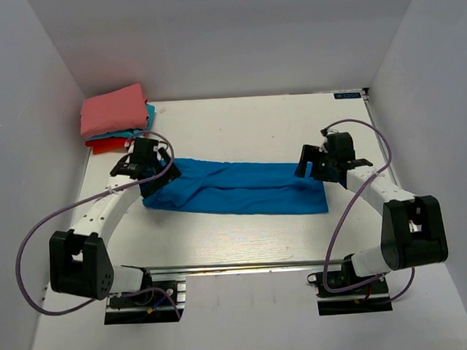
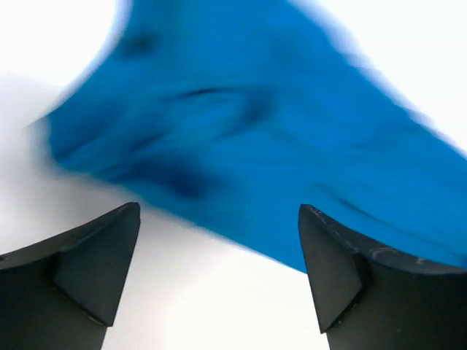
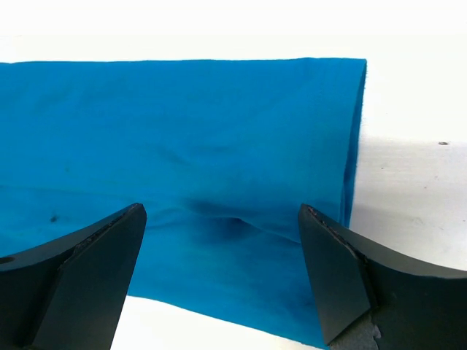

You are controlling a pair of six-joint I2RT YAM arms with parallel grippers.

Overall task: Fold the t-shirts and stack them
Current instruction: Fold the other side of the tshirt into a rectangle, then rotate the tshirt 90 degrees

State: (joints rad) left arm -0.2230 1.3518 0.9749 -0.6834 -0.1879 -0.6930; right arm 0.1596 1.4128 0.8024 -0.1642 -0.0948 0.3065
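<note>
The royal-blue t-shirt (image 1: 242, 189) lies on the table folded into a long band running left to right. My left gripper (image 1: 149, 173) is open and empty just above its left end; the blue cloth (image 2: 263, 138) is blurred beyond the tips. My right gripper (image 1: 315, 167) is open and empty over the shirt's right end, the cloth (image 3: 204, 146) flat below it with a small crease. A folded pile sits at the back left: salmon-pink (image 1: 114, 111) on top, teal (image 1: 147, 115) and red (image 1: 105, 144) below.
White walls (image 1: 27, 115) close in the table on the left, back and right. The pile lies close behind my left gripper. Purple cables (image 1: 33, 240) loop beside both arms. A metal rail (image 1: 246, 265) runs along the near edge by the arm bases.
</note>
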